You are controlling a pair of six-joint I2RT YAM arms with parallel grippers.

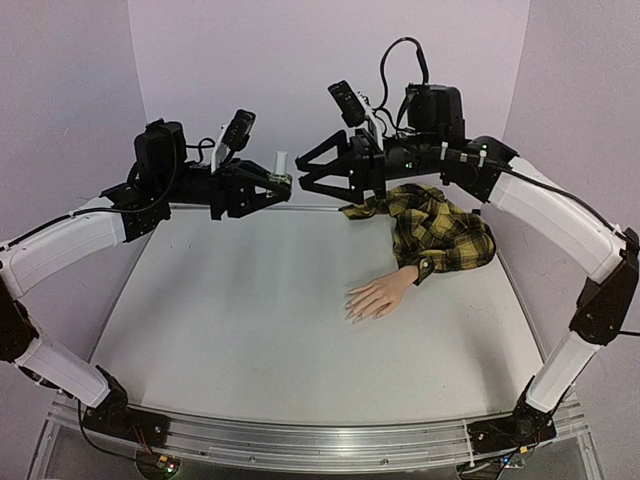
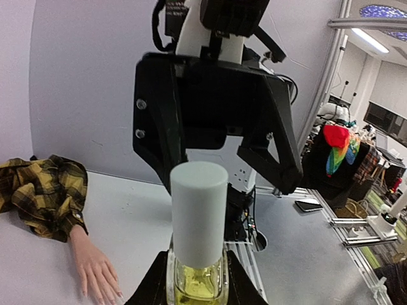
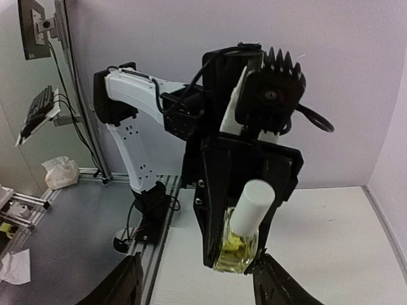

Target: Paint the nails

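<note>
Nails (image 1: 352,312): too small to resolve, lying right of centre on smooth mannequin hand (image 1: 378,297), crumpled plaid sleeve (image 1: 440,232) trailing above. Left gripper (image 1: 287,181) is clamping squarish glass bottle (image 2: 197,283), cylindrical white cap (image 2: 198,213), base cut off. Right gripper (image 1: 300,174) is gaping wide.

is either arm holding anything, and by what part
The left gripper holds the small bottle by its glass body, white cap sticking out free. The right gripper is open and holds nothing.

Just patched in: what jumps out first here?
Both arms face each other in mid-air above the table: the left gripper clamps a white-capped bottle of yellowish liquid, the open right gripper facing its cap. Below right, a mannequin hand in a plaid sleeve lies flat.
</note>
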